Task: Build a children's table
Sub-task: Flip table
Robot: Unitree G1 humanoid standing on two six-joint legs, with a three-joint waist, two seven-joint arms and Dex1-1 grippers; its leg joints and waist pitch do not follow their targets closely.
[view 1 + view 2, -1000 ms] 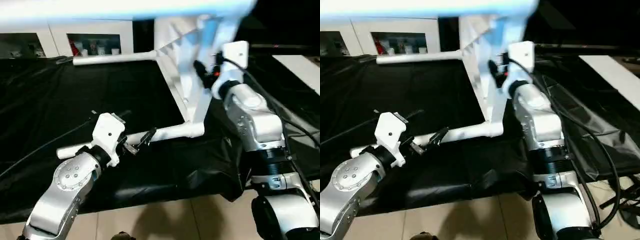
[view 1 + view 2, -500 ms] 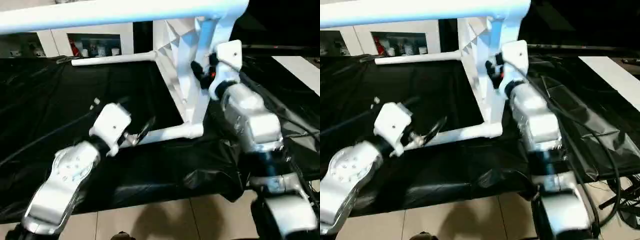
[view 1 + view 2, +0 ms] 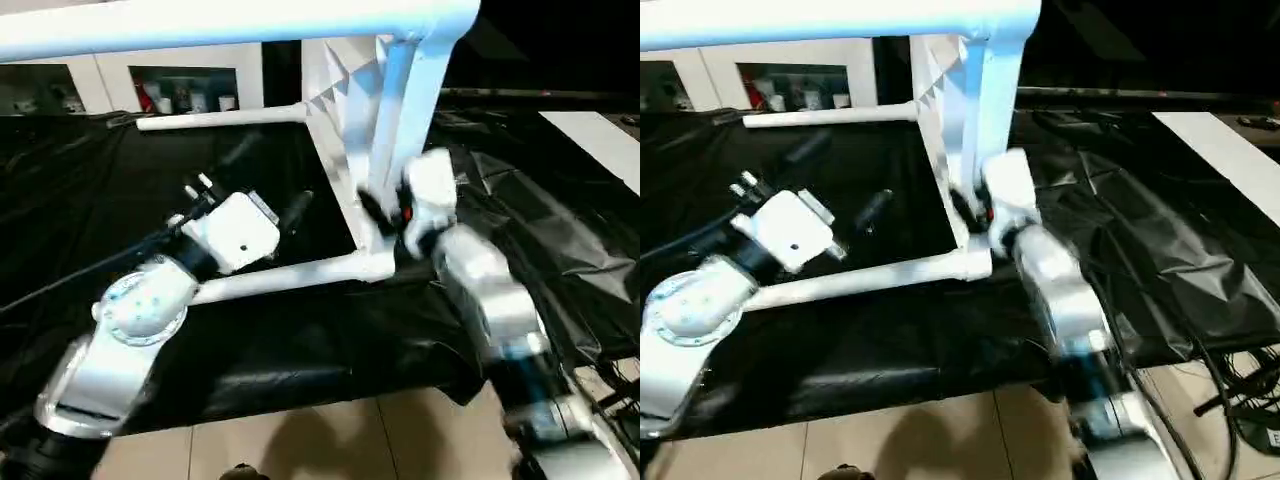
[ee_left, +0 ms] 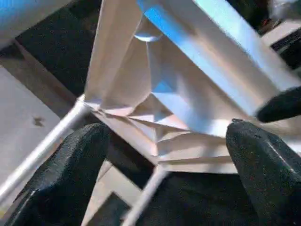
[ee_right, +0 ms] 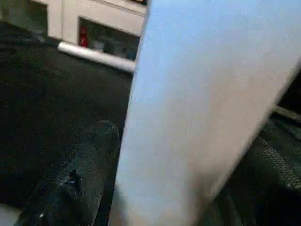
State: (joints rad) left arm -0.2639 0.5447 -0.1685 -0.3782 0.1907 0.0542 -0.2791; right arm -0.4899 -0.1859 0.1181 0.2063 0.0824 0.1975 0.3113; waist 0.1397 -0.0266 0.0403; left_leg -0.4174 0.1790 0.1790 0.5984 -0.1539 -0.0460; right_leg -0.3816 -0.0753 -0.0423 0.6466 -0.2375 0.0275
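Black cloth (image 3: 150, 200) covers the work surface, with a white cabinet (image 3: 150, 85) with glass doors along the far wall and pale floor tiles (image 3: 330, 440) at the near edge.

The children's table stands tipped on its side. Its tabletop (image 3: 345, 150) is on edge, ribbed underside facing left. One leg (image 3: 220, 20) runs across high overhead, a second leg (image 3: 225, 118) juts left at the far side, and a third leg (image 3: 290, 275) lies along the cloth at the near corner socket (image 3: 385, 262). No fourth leg could be identified.

The left tool (image 4: 162, 165) is spread wide and holds nothing; seen from its wrist, the fingers (image 4: 70, 160) frame the ribbed underside without touching it. The right tool (image 3: 385, 215) sits close against the near edge of the tabletop. From its wrist, a broad white part (image 5: 207, 108) lies between its fingers (image 5: 80, 160), but whether they pinch it or stand loose around it cannot be told.

Judgement: the step in hand appears to be turning or steadying the assembly. To do it well, the right tool should secure a firm grip on a rigid edge before any load is taken. The left tool should close on a rib or leg, not on the cloth. The piece should pivot slowly about the near corner, so no seated leg is levered out of its socket.
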